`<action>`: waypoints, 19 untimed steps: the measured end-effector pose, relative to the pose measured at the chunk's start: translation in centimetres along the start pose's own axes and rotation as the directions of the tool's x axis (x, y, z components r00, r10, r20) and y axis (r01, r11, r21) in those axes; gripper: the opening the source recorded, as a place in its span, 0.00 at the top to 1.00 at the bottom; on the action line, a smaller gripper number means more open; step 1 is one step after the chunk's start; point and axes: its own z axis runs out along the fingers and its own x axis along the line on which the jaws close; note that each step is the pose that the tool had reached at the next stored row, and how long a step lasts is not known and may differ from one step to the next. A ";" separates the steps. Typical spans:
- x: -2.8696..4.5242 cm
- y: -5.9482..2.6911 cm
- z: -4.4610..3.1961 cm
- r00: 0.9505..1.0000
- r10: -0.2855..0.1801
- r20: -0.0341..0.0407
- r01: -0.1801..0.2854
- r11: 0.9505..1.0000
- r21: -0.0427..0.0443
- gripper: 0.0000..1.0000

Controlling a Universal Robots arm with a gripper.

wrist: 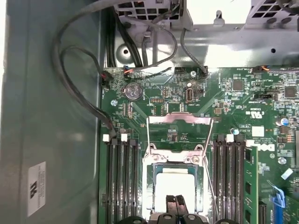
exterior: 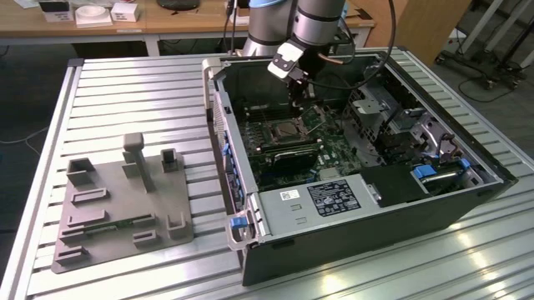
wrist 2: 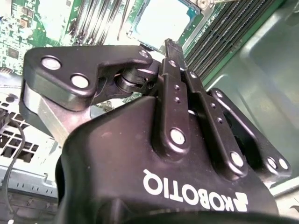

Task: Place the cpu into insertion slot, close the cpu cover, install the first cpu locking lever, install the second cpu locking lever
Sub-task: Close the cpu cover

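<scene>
Inside the open computer case (exterior: pixel 376 244), which is laid on its side on the slatted metal surface (exterior: pixel 134 94), the gripper (wrist: pixel 175 201) is lowered over the green circuit board (wrist: pixel 233 107) by the arm (exterior: pixel 321 19). Its fingers (wrist 2: pixel 174 65) are seen clenched together in both wrist views, with nothing gripped between them. Their tips are held directly over the cpu (wrist: pixel 175 184); whether the chip is touched cannot be told. The cpu is seated flat in the insertion slot (wrist: pixel 150 186), with its pale metal top left uncovered. The cpu cover (wrist: pixel 180 118) is swung up and away from the slot, so the socket is not yet closed. Long black memory slots (wrist: pixel 122 186) are ranged on both sides of the slot. Well apart from the case, toward the exterior view's left, a grey moulded fixture (exterior: pixel 125 200) is set on the same surface.
</scene>
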 end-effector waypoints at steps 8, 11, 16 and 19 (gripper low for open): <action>0.00 0.01 -0.28 1.000 0.000 0.000 0.000 1.000 0.000 0.89; 0.00 0.14 -0.29 1.000 0.000 0.000 0.000 1.000 0.000 0.89; 0.00 0.32 -0.28 1.000 0.000 0.000 0.000 1.000 0.000 0.89; 0.00 0.33 -0.38 1.000 0.000 0.000 0.000 1.000 0.000 0.89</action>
